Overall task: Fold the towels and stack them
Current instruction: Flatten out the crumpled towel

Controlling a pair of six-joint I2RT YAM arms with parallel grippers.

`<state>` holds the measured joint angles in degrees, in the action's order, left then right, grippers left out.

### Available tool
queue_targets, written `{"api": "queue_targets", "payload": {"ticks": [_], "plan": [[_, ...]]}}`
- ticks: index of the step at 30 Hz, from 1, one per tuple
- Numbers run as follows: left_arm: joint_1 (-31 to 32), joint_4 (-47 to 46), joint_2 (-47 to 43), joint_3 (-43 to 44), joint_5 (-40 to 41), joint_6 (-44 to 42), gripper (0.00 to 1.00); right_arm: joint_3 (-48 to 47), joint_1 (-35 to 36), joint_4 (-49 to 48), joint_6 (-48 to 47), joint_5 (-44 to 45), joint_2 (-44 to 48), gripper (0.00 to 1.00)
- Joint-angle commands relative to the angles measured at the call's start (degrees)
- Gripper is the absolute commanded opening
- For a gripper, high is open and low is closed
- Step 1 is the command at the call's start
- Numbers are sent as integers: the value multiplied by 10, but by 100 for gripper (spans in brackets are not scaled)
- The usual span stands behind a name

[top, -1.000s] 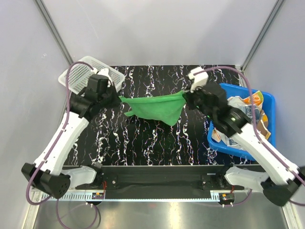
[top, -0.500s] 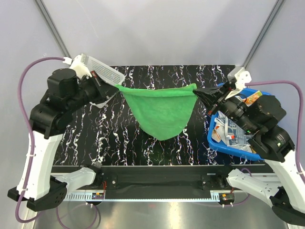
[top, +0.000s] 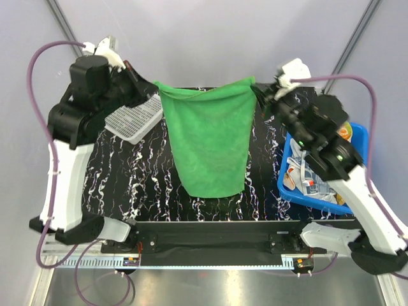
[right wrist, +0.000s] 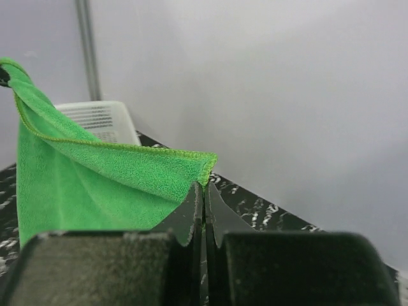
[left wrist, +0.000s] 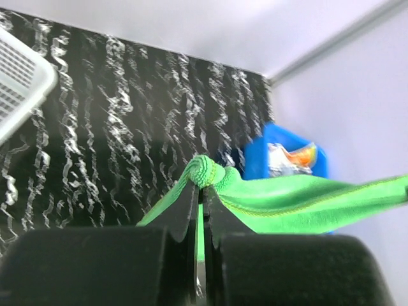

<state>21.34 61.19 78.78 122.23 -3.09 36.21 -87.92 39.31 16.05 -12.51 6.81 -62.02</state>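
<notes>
A plain green towel hangs spread between both grippers, high over the black marbled table, its lower edge near the table's front. My left gripper is shut on the towel's top left corner. At the top right corner my right gripper is shut on the cloth. The top hem sags slack between them. More towels, orange and printed ones, lie crumpled in the blue tub at the right.
A white mesh basket sits at the table's back left, under my left arm; it shows as the basket behind the towel in the right wrist view. The blue tub stands at the right edge. Grey walls enclose the table.
Both arms have lifted and moved back, raising the green towel from a low sagging drape to a full hanging sheet. Both grips stayed shut on its corners.
</notes>
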Motion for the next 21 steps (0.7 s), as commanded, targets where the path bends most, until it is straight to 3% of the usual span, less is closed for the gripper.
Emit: {"api": "queue_targets", "payload": {"ticks": [1, 4, 10, 14, 17, 21], "plan": [[-19, -26, 43, 78, 52, -21, 0, -66, -4, -60, -89, 66, -49, 0], [-24, -47, 59, 116, 53, -25, 0, -109, -5, -63, -108, 71, -88, 0], [-26, -58, 42, 113, 60, -38, 0, -131, -5, -45, -103, 44, -90, 0], [-26, -79, -17, 51, 49, -35, 0, -116, -5, -3, -66, -19, -35, 0], [-24, -84, -65, -22, 34, 7, 0, -121, -5, 91, -28, -98, 4, 0], [3, -125, -111, -88, -46, 61, 0, -68, -5, 100, 3, -155, 65, 0]]}}
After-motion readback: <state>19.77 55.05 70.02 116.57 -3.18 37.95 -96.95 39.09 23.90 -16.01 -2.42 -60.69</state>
